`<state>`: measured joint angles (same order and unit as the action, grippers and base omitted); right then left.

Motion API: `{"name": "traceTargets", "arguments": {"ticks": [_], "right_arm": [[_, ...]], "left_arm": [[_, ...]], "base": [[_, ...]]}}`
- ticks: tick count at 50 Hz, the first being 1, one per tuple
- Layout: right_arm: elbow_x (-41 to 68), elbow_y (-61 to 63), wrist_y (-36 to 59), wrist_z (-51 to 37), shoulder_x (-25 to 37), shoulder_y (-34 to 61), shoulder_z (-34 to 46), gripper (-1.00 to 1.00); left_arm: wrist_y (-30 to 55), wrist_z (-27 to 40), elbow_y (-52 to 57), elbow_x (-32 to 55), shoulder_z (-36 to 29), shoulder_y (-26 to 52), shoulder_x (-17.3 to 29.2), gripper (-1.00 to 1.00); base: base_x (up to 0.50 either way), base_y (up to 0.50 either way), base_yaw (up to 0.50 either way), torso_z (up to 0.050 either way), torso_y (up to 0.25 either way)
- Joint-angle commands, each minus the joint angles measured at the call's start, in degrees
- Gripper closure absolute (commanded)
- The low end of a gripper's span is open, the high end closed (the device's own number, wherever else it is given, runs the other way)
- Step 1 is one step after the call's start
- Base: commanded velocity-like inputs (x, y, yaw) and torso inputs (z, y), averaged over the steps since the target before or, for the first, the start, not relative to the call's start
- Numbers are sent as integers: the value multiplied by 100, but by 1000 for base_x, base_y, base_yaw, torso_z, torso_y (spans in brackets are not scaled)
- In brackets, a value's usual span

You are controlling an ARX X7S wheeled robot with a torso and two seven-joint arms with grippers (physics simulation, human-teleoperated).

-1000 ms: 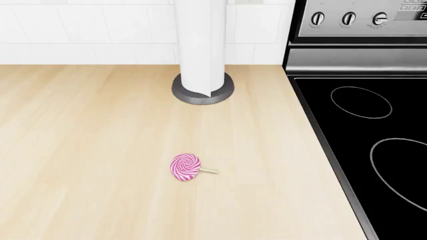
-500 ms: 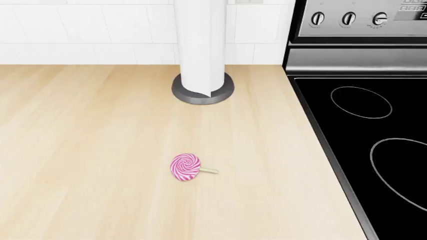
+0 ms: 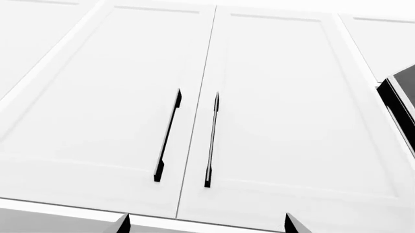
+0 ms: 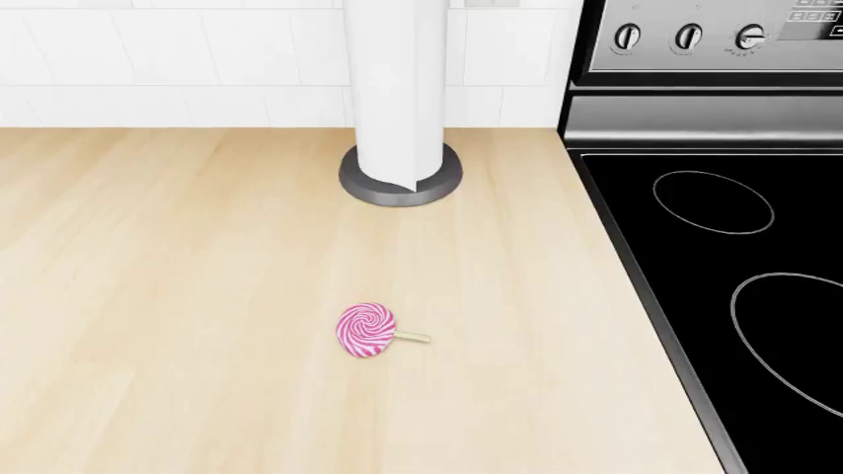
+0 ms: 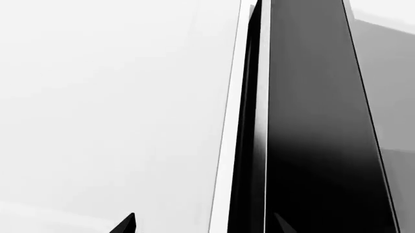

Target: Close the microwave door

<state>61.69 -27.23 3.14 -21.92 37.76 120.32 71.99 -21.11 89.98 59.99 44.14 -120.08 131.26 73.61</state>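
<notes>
The right wrist view is filled by a tall dark glossy panel with a black edge, apparently the microwave door (image 5: 318, 145), standing out from a white surface (image 5: 110, 111). My right gripper (image 5: 204, 225) is open. One fingertip (image 5: 126, 224) shows against the white surface and the other in front of the dark panel, with nothing between them. My left gripper (image 3: 207, 225) is open too and points at white cabinet doors (image 3: 259, 97). A dark slanted edge (image 3: 401, 107) at that view's border may be the microwave. Neither gripper shows in the head view.
The head view looks down on a wooden counter (image 4: 172, 296) with a pink swirl lollipop (image 4: 367, 330) and a white paper-towel roll on a grey base (image 4: 399, 178). A black stovetop (image 4: 737, 296) with knobs lies to the right. Two black cabinet handles (image 3: 167, 136) run side by side.
</notes>
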Motion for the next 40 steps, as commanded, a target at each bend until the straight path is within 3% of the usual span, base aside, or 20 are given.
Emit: {"name": "traceTargets", "arguments": {"ticks": [1, 25, 40], "right_arm": [[3, 31, 5, -61, 75, -85, -49, -100], [-19, 147, 62, -167, 262, -182, -133, -100], [104, 191, 20, -305, 421, -415, -250, -100]], "left_arm": [[7, 0, 0, 85, -63, 136, -20, -100], [130, 0, 0, -98, 407, -488, -39, -100], [115, 0, 0, 94, 218, -120, -88, -100]], "base": [[0, 0, 0, 0, 0], [0, 0, 0, 0, 0], [0, 0, 0, 0, 0]]}}
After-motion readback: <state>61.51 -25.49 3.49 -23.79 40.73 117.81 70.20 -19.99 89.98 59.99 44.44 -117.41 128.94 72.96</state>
